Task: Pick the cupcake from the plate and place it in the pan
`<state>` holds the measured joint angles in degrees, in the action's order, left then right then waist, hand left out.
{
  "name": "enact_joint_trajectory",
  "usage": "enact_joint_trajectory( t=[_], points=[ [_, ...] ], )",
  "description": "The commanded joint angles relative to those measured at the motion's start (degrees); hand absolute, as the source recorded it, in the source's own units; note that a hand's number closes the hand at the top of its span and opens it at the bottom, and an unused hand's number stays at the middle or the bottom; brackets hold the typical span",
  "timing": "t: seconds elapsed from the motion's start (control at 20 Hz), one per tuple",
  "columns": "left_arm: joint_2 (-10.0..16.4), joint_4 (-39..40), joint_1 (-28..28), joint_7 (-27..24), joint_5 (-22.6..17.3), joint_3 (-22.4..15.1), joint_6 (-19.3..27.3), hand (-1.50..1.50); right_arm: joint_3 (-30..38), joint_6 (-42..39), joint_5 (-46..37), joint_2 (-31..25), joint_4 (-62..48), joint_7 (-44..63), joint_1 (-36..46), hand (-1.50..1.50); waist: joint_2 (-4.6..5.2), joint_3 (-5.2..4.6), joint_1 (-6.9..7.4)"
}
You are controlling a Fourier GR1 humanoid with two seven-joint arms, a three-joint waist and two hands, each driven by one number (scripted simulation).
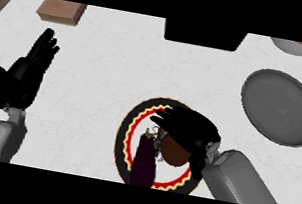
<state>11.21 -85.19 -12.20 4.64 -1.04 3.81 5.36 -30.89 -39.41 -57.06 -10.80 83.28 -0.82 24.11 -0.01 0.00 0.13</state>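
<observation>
Your right hand's [188,129] fingers are stretched out over the brown cupcake [175,152] on the plate [129,125] near the worktop's front edge, so grip it and lift it straight up, clear of the eggplant [145,160] beside it, then carry it to the pan [280,109] by the right edge.

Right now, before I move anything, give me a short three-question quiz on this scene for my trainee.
1. True or false: the cupcake already sits in the pan.
2. The open left hand shows: A) over the pan B) left of the plate C) holding the cupcake.
3. Fill in: the right hand is open just above the ____.
Key: 1 false; 2 B; 3 cupcake.
</observation>
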Motion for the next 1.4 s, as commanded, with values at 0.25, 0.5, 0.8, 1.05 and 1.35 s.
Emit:
enact_joint_trajectory(
  t=[0.25, 0.5, 0.8, 1.05, 1.35],
  points=[
    [-1.92, 2.24, 0.25, -1.73, 0.82, -0.17, -1.23, 0.0, 0.54, 0.98, -5.51, 2.47, -6.91, -4.6, 0.59, -1.5, 0.03, -0.01, -0.02],
    [-0.78, 1.02, -2.31, 0.56, 1.66, 1.02, -0.12, 0.0, -3.06, 0.32, -5.88, 3.27, -7.36, -8.39, -2.18, 1.5, 0.02, 0.0, -0.07],
    [-1.53, -2.54, -0.67, 3.17, 1.43, 0.64, -0.76, 0.0, -2.8, 5.61, -10.52, 3.65, -9.64, -12.84, -2.13, 1.5, -0.02, 0.0, 0.03],
    [2.17, 1.09, 0.27, -0.33, -1.46, 4.92, -4.14, 0.0, -0.7, 6.93, -11.24, 4.96, -1.85, -1.33, -13.63, 1.5, -0.28, -0.03, -0.94],
    [1.33, 0.17, -0.48, 1.64, -0.97, 4.67, -2.61, 0.0, -3.14, 9.81, -13.81, 7.21, 16.59, 12.52, -32.01, 1.5, -0.5, -0.03, -1.91]
  ],
)
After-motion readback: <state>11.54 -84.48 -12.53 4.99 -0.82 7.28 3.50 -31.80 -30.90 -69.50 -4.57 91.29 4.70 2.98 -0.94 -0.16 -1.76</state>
